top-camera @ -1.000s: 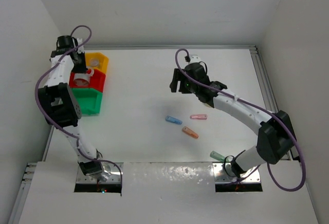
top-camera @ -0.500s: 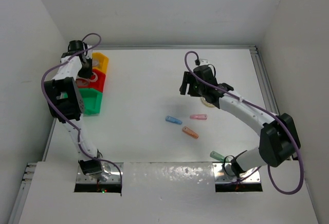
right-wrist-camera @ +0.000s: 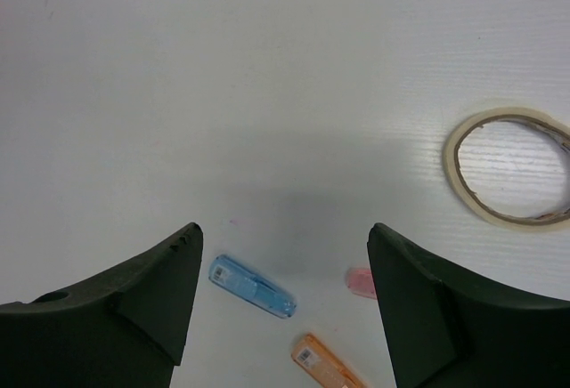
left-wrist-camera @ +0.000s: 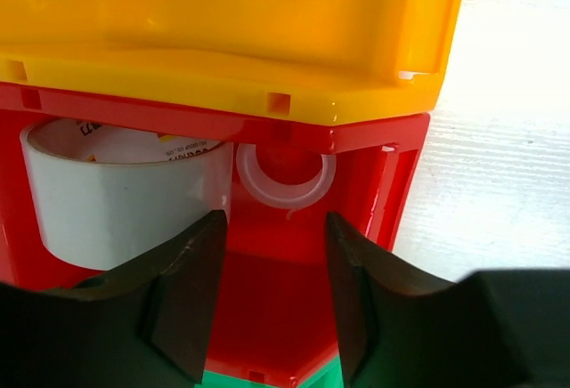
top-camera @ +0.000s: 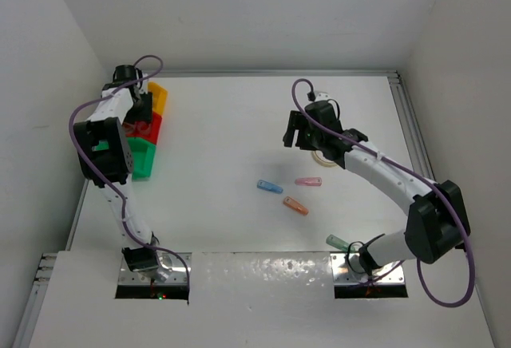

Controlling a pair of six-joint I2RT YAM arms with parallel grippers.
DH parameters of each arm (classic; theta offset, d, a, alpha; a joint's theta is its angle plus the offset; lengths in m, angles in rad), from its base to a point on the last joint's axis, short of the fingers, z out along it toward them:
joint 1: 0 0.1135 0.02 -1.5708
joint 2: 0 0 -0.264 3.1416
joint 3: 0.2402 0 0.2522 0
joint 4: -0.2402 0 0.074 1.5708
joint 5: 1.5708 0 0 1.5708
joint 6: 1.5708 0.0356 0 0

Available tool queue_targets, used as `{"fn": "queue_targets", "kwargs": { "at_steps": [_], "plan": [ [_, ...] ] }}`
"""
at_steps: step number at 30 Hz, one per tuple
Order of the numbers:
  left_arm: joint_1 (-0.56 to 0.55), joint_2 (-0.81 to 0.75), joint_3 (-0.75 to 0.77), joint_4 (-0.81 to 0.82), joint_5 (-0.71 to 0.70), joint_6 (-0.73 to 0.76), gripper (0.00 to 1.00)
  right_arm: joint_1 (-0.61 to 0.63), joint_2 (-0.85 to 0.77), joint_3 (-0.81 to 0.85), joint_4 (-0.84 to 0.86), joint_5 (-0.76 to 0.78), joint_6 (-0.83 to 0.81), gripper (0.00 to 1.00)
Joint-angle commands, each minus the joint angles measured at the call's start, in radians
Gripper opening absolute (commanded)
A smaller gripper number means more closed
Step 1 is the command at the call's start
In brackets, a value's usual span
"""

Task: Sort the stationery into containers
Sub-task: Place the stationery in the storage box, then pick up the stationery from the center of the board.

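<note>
The three joined bins stand at the table's left edge: yellow (top-camera: 160, 96), red (top-camera: 152, 128), green (top-camera: 142, 160). My left gripper (top-camera: 140, 107) hangs open and empty over the red bin (left-wrist-camera: 285, 299). A grey-white tape roll (left-wrist-camera: 125, 197) and a clear tape ring (left-wrist-camera: 285, 179) lie in that bin. The yellow bin (left-wrist-camera: 223, 41) is behind it. My right gripper (top-camera: 299, 134) is open and empty above the table. Below it (right-wrist-camera: 283, 246) lie a blue capsule (right-wrist-camera: 252, 286), a pink one (right-wrist-camera: 360, 282) and an orange one (right-wrist-camera: 325, 363). A beige tape ring (right-wrist-camera: 509, 167) lies to the right.
The blue (top-camera: 269, 186), pink (top-camera: 308, 181) and orange (top-camera: 295, 206) capsules lie mid-table. A green capsule (top-camera: 338, 242) lies by the right arm's base. White walls close in the table on three sides. The beige ring (top-camera: 323, 159) is partly under the right arm.
My left gripper has moved down, over the red bin. My right gripper has shifted right and slightly toward me. The clear tape ring has moved down into the red bin; the other loose items have not moved.
</note>
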Motion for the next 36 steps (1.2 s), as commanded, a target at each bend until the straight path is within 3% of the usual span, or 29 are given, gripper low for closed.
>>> {"fn": "queue_targets", "kwargs": {
  "at_steps": [1, 4, 5, 6, 7, 8, 9, 10, 12, 20, 30, 33, 34, 36],
  "plan": [
    [-0.002, -0.012, 0.022, 0.024, -0.018, -0.014, 0.47, -0.018, -0.050, 0.006, -0.014, 0.015, -0.011, 0.74],
    [-0.005, -0.027, 0.063, -0.001, 0.005, -0.031, 0.47, -0.052, -0.073, -0.003, -0.051, 0.026, -0.001, 0.70],
    [-0.008, -0.038, 0.083, -0.009, 0.025, -0.036, 0.47, -0.081, -0.078, -0.014, -0.077, 0.048, 0.010, 0.54],
    [-0.011, -0.047, 0.092, -0.009, 0.034, -0.039, 0.47, -0.098, -0.084, -0.023, -0.092, 0.061, 0.021, 0.54],
    [-0.014, -0.069, 0.100, -0.012, 0.043, -0.050, 0.47, -0.124, -0.087, -0.027, -0.106, 0.070, 0.032, 0.33],
    [-0.017, -0.078, 0.118, -0.015, 0.055, -0.054, 0.47, -0.186, -0.082, -0.032, -0.138, 0.067, 0.047, 0.26],
    [-0.025, -0.096, 0.129, -0.021, 0.080, -0.062, 0.47, -0.222, -0.076, -0.050, -0.145, 0.049, 0.071, 0.25],
    [-0.032, -0.112, 0.147, -0.027, 0.100, -0.069, 0.47, -0.330, -0.050, -0.057, -0.149, 0.006, 0.079, 0.46],
    [-0.045, -0.124, 0.174, -0.035, 0.143, -0.079, 0.47, -0.368, 0.013, -0.032, -0.177, 0.018, 0.061, 0.62],
    [-0.045, -0.184, 0.238, -0.098, 0.238, -0.100, 0.47, -0.451, 0.234, 0.043, -0.241, 0.070, 0.002, 0.63],
    [-0.045, -0.251, 0.183, -0.099, 0.250, -0.086, 0.47, -0.449, 0.370, 0.025, -0.142, 0.015, 0.004, 0.45],
    [-0.051, -0.261, 0.168, -0.098, 0.252, -0.083, 0.47, -0.449, 0.399, 0.022, -0.151, 0.035, 0.001, 0.31],
    [-0.048, -0.270, 0.157, -0.095, 0.253, -0.083, 0.47, -0.451, 0.402, 0.019, -0.152, 0.039, 0.002, 0.19],
    [-0.055, -0.277, 0.148, -0.095, 0.260, -0.082, 0.47, -0.449, 0.395, 0.006, -0.152, 0.055, -0.002, 0.06]
  ]
}}
